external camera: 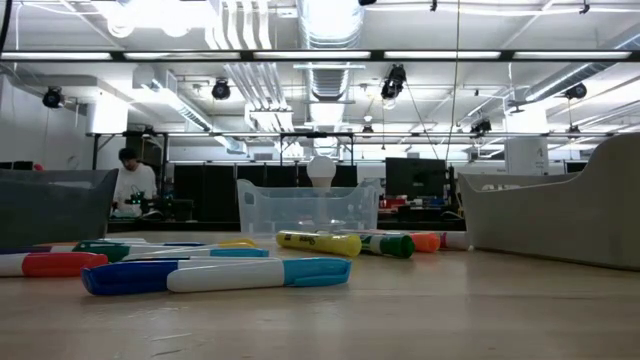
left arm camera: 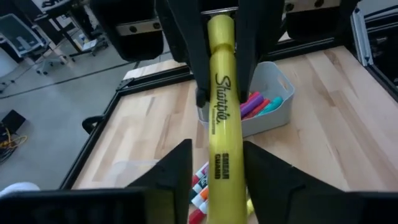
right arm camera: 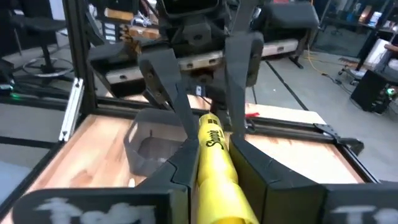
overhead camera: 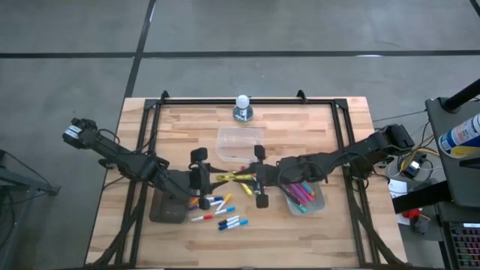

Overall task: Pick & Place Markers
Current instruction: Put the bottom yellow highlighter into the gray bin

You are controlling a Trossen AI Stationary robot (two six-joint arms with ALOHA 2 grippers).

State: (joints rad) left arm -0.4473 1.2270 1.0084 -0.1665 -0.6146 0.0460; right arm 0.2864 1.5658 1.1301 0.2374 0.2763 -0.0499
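Observation:
A yellow marker [overhead camera: 234, 177] hangs level above the table's middle, between my two grippers, which face each other. My right gripper [right arm camera: 211, 140] comes from the table's right and is shut on the marker. My left gripper [left arm camera: 216, 149] comes from the left and is open, one finger on each side of the marker's other end. Several more markers [overhead camera: 221, 214] lie loose on the wood near the front. Others fill a small tub [overhead camera: 304, 196] under the right arm. Neither gripper appears in the low view. My right gripper pinches the yellow marker's barrel [right arm camera: 211, 132] between its two fingers, at the end toward the table's right. The fingers [left arm camera: 198, 68] come level from the right and lie along the marker. The marker is lifted clear and stays about level. My left gripper's fingers [left arm camera: 180, 165] flank the marker's left end, with a gap showing on one side. I cannot tell whether the other finger touches it.
A clear tub [overhead camera: 240, 142] stands behind the grippers, with a white round object [overhead camera: 242, 107] at the far edge. A dark flat tray [overhead camera: 169, 206] lies under the left arm. A black frame [overhead camera: 341, 135] borders the table. A person [external camera: 130, 185] is far off in the room.

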